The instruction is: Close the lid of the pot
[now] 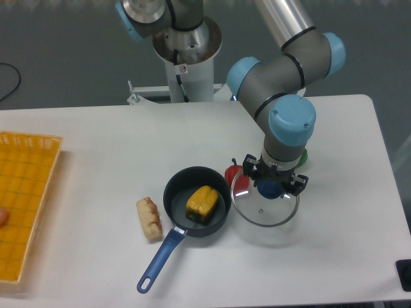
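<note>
The dark blue pot (178, 190) stands uncovered at the table's middle front, its long handle (160, 255) pointing to the front left. A yellow pepper (201, 203) lies inside it. The clear glass lid (263, 210) with a metal rim is just right of the pot, apart from it and seemingly a little above the table, with a faint shadow beneath. My gripper (270, 187) points straight down over the lid's centre, its fingers shut on the lid's blue knob (268, 188).
A red vegetable (232, 173) sits between the pot and the lid, partly behind the lid's rim. Something green (302, 156) peeks out behind the wrist. A bread-like roll (149, 219) lies left of the pot. A yellow basket (29, 212) fills the left edge.
</note>
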